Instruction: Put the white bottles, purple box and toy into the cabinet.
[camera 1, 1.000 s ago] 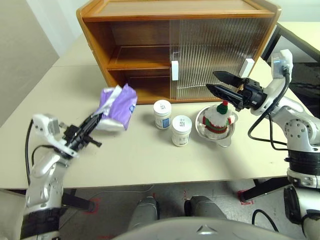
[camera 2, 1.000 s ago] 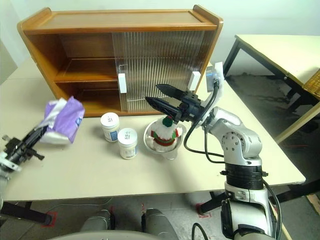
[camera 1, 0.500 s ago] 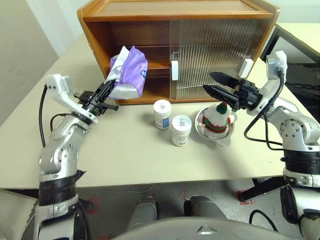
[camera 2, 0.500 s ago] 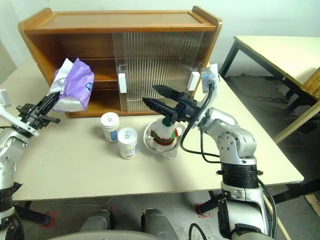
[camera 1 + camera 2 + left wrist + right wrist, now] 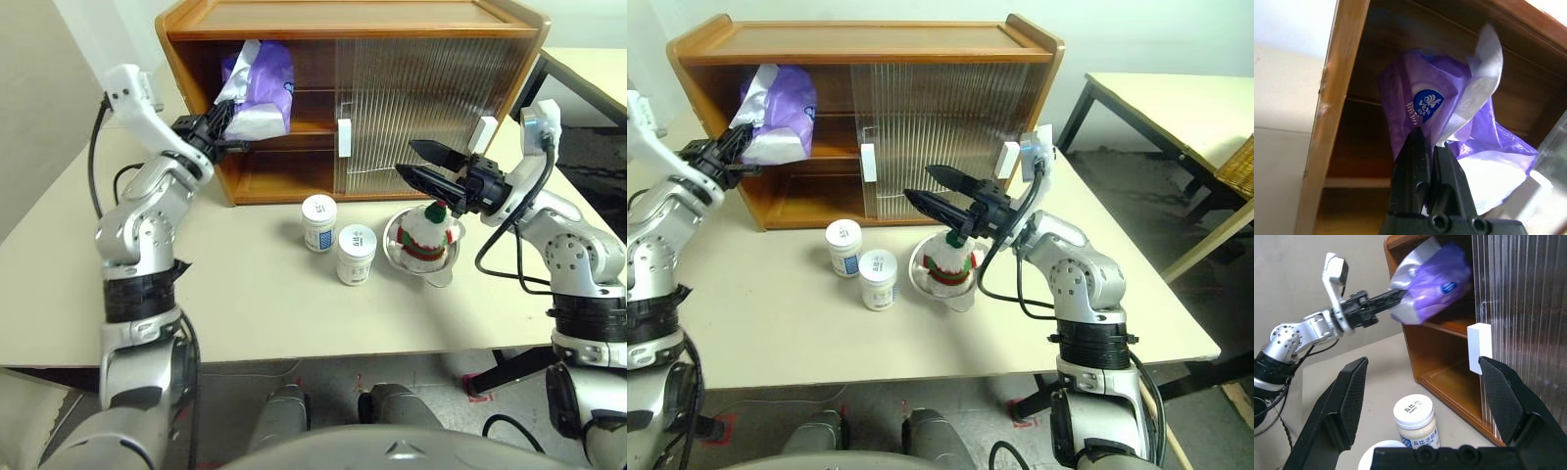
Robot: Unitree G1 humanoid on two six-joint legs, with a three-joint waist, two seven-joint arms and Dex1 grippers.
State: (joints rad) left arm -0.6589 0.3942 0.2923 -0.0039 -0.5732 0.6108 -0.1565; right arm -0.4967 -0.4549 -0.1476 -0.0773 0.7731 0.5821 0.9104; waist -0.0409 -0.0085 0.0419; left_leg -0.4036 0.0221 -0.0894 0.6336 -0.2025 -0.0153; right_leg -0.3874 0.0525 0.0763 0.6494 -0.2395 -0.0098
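Beige table (image 5: 245, 294), cabinet (image 5: 353, 20) set at its far edge, left bay open, both ribbed doors slid right. Purple box (image 5: 257, 88) is held pinched in the left gripper (image 5: 223, 125), at the cabinet's upper-left opening, above the inner shelf (image 5: 294, 127). White bottles (image 5: 336, 238) are parked in front of the cabinet, the toy (image 5: 428, 228) beside them in a steel bowl (image 5: 421, 259), right gripper (image 5: 419, 164) hung wide open above it. Risk: soft pack can be snagged on the cabinet's left wall or shelf lip and dragged out on release. Opening is roomy rightward, tight at the left wall.
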